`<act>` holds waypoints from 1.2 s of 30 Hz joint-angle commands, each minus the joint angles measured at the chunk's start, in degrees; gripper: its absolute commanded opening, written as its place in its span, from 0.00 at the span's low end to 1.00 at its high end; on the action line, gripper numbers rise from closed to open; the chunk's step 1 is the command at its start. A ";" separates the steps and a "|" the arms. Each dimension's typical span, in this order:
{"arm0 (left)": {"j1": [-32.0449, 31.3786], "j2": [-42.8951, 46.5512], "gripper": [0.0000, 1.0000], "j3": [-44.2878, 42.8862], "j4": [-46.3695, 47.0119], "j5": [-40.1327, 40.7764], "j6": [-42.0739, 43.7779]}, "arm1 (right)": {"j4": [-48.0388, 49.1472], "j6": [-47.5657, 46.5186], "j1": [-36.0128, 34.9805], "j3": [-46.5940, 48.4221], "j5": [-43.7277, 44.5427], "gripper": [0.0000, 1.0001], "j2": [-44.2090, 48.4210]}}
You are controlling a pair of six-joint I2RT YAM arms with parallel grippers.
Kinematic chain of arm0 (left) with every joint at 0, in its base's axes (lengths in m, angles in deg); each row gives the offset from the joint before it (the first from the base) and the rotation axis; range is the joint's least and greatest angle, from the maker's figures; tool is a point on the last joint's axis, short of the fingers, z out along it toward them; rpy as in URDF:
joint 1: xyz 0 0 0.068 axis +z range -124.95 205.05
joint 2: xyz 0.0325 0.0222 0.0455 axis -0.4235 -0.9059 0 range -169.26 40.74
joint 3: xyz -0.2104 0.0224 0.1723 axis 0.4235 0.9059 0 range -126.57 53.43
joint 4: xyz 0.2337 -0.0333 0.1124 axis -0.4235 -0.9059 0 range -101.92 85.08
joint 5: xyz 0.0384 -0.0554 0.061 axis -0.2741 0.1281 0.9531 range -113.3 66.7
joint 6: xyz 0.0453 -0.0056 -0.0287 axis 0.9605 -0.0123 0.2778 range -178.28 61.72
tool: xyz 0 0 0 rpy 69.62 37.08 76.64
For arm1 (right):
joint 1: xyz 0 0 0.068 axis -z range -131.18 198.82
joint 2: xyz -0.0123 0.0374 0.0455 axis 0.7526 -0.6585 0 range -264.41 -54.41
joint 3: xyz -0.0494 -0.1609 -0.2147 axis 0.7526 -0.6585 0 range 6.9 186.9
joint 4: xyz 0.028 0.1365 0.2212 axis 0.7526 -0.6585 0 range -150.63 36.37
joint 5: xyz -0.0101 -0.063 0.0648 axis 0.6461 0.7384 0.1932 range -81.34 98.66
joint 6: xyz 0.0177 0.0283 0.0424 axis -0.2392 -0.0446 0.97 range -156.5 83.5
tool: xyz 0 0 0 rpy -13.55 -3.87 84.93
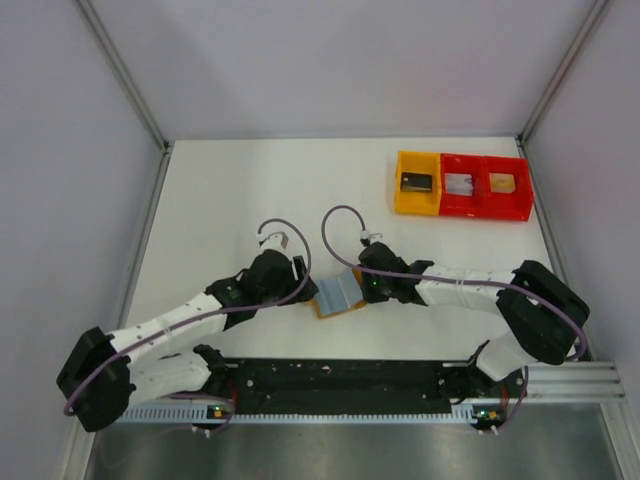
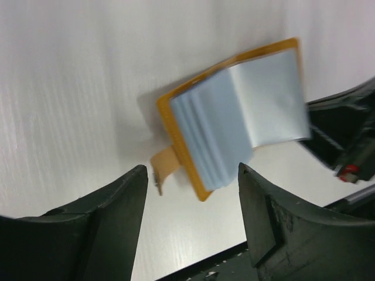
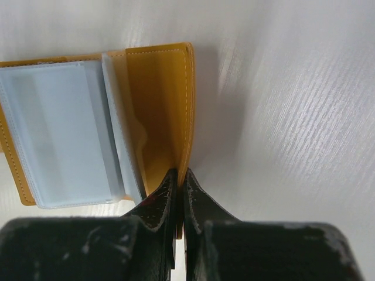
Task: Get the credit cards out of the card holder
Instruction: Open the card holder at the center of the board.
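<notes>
Two claws flank the open wallet [image 1: 338, 293] on the table [image 1: 220, 200]: right claw [image 3: 180, 174] pinched on its tan flap from 3 o'clock, left claw [image 2: 192, 170] spread at 9, seemingly not touching.

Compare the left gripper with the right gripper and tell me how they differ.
The left gripper has its jaws wide apart; the right gripper has them pinched together. The left gripper holds nothing, its fingers clear of the card holder, while the right gripper clamps the edge of the card holder's tan cover. In the top view, each reaches in from its own side. Both are black and sit close to the open card holder.
</notes>
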 commanded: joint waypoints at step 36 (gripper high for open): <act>1.60 -11.46 0.59 0.20 19.26 -8.35 -7.47 | 0.97 2.01 -0.16 -1.73 -1.27 0.00 -0.07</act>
